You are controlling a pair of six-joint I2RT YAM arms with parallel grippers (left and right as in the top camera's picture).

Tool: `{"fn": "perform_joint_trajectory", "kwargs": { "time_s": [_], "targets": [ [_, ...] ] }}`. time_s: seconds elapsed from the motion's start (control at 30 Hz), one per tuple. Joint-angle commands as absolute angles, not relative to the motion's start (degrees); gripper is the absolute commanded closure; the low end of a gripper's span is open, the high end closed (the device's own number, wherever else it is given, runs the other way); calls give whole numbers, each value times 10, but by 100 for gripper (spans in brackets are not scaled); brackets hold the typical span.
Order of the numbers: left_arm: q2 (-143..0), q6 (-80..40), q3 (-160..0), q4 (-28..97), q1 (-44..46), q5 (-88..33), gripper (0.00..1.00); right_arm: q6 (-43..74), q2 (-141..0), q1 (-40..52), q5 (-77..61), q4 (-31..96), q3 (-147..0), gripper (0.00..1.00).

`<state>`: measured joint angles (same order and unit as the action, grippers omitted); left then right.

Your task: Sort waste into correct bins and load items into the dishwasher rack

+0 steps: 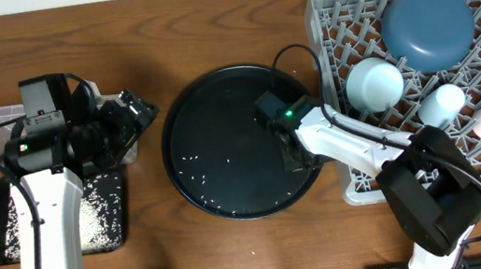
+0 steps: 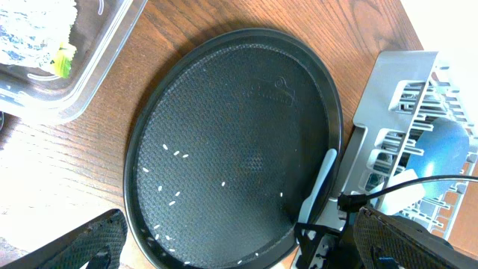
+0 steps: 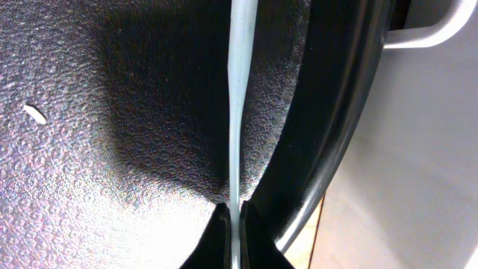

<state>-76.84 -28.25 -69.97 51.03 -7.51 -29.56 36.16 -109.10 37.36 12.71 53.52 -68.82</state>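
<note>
Right hand [image 3: 234, 214] tight on white spoon [image 3: 237, 90] — black tray [image 2: 224, 112] logo illegible

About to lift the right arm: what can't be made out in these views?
Spoon, far end: right wrist view, cut by the top edge; overhead, under the right gripper.
Tub contents: overhead, covered by the left arm; left wrist, cut by the corner.
Rack, right side: overhead, past the edge.

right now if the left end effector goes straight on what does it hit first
Likely the round black tray, near its loose rice grains; nothing shows in between, though depth is unclear.
</note>
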Motion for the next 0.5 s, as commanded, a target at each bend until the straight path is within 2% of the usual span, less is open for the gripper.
{"fn": "perform_joint_trajectory", "kwargs": {
  "time_s": [0.0,0.17,0.27,0.4,0.47],
  "targets": [
    [-771,-277,-703,512,-77,-290,2,355,-1085,369,140,536,-685,99],
    [-771,-277,-703,512,-77,-290,2,355,-1085,369,140,536,-684,98],
    [-771,-277,-703,512,-77,-290,2,355,-1085,369,140,535,-684,92],
    [-771,-277,-703,512,-77,-290,2,355,-1085,369,140,533,-684,91],
    [-771,-277,-703,512,-77,-290,2,356,-1085,369,140,531,-684,94]
  ]
}}
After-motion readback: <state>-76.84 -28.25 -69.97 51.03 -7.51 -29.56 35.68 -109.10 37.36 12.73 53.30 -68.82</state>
